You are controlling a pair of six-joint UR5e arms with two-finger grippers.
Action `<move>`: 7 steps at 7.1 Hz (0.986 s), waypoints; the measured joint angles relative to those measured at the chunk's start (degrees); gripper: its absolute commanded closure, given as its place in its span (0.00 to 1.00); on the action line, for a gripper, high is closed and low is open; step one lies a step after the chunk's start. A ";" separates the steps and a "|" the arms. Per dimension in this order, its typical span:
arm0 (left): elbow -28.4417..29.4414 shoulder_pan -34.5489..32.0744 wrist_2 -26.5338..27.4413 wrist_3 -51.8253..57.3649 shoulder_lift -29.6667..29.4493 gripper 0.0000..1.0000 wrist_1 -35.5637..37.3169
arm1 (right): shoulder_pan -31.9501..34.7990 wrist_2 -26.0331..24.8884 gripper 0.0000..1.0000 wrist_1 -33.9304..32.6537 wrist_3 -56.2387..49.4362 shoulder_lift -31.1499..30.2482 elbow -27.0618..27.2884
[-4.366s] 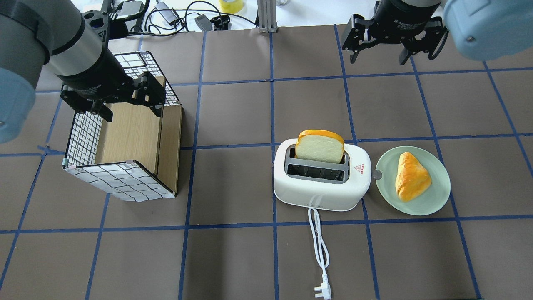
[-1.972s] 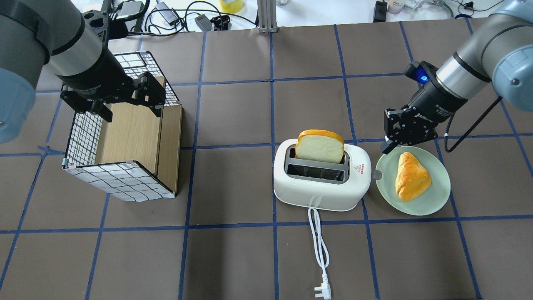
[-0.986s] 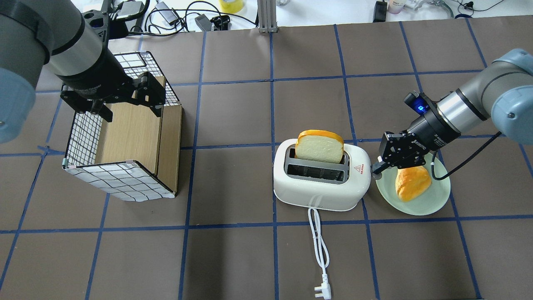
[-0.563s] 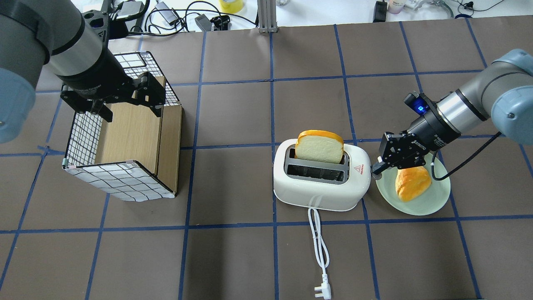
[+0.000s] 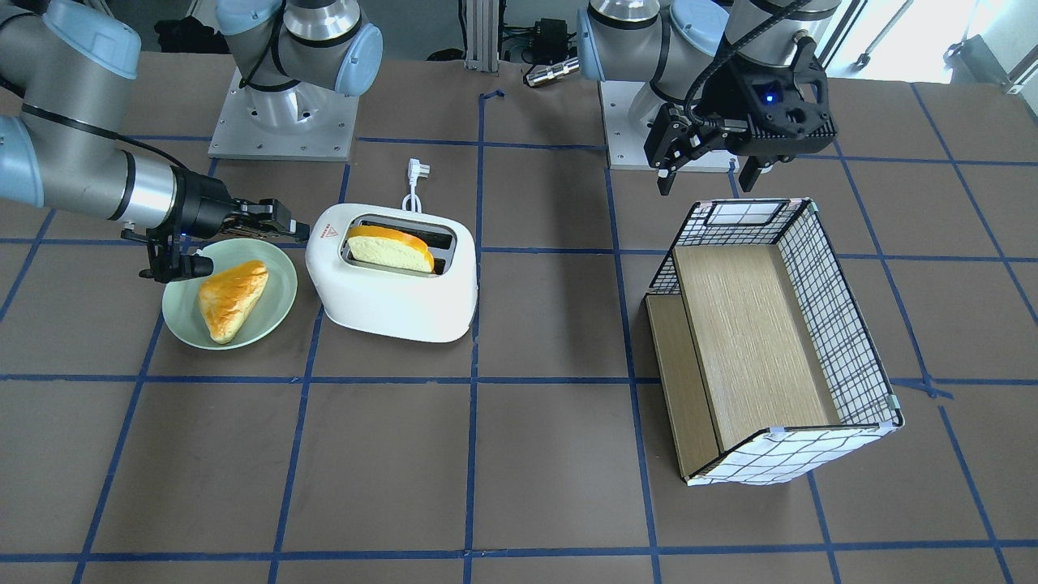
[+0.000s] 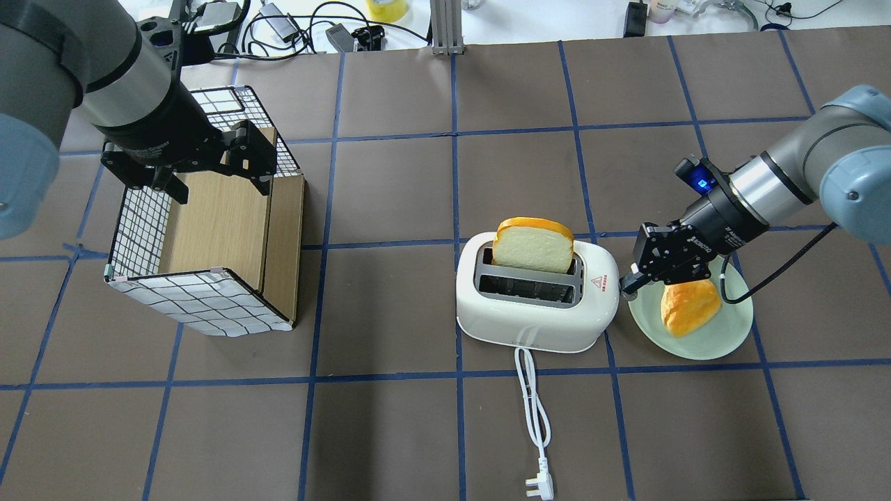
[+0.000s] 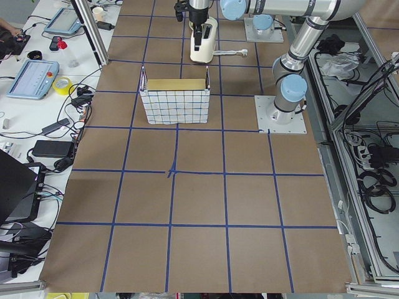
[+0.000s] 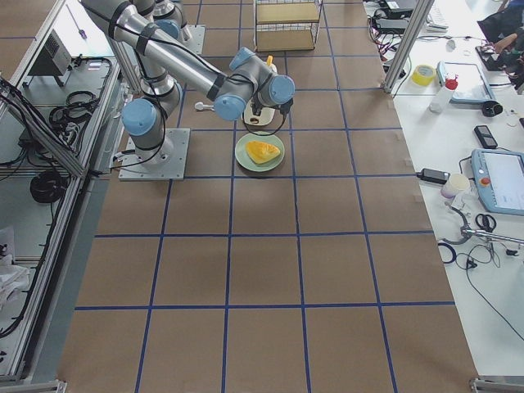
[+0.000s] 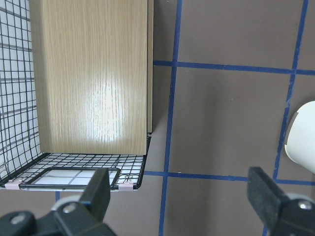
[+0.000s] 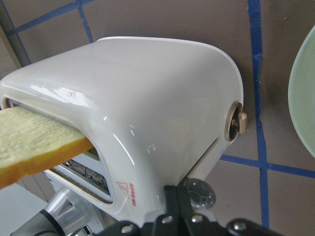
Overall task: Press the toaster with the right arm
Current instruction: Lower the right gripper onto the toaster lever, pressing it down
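Observation:
The white toaster [image 6: 536,320] stands mid-table with a bread slice [image 6: 532,247] upright in its far slot; its cord [image 6: 532,403] trails toward the near edge. It also shows in the front view [image 5: 389,304] and the right wrist view [image 10: 162,93]. My right gripper [image 6: 628,284] is shut and empty. Its tip is against the toaster's right end, beside the silver lever [image 10: 199,192] and below the round dial [image 10: 235,125]. In the front view, the right gripper [image 5: 293,229] is by the toaster's end. My left gripper [image 6: 216,179] hangs open over the basket, also seen in the left wrist view [image 9: 182,196].
A green plate [image 6: 727,334] with a pastry [image 6: 689,306] lies just right of the toaster, under my right wrist. A wire basket with a wooden shelf [image 6: 209,299] lies on its side at the left. Cables and tape sit beyond the table's far edge.
My right gripper came from the far back right down to the toaster's right end; over the last second it has barely moved. The bread slice stands as high as before. The left arm is still.

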 measured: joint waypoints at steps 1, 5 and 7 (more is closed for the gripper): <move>0.00 0.00 0.00 0.00 0.00 0.00 0.00 | 0.01 -0.03 1.00 -0.10 0.00 0.28 -0.01; 0.00 0.00 0.02 0.00 0.00 0.00 0.00 | -0.07 -0.82 1.00 -1.26 -0.04 1.10 0.04; 0.00 0.00 0.02 0.00 0.00 0.00 0.00 | -0.11 -0.91 1.00 -1.48 -0.03 1.35 0.04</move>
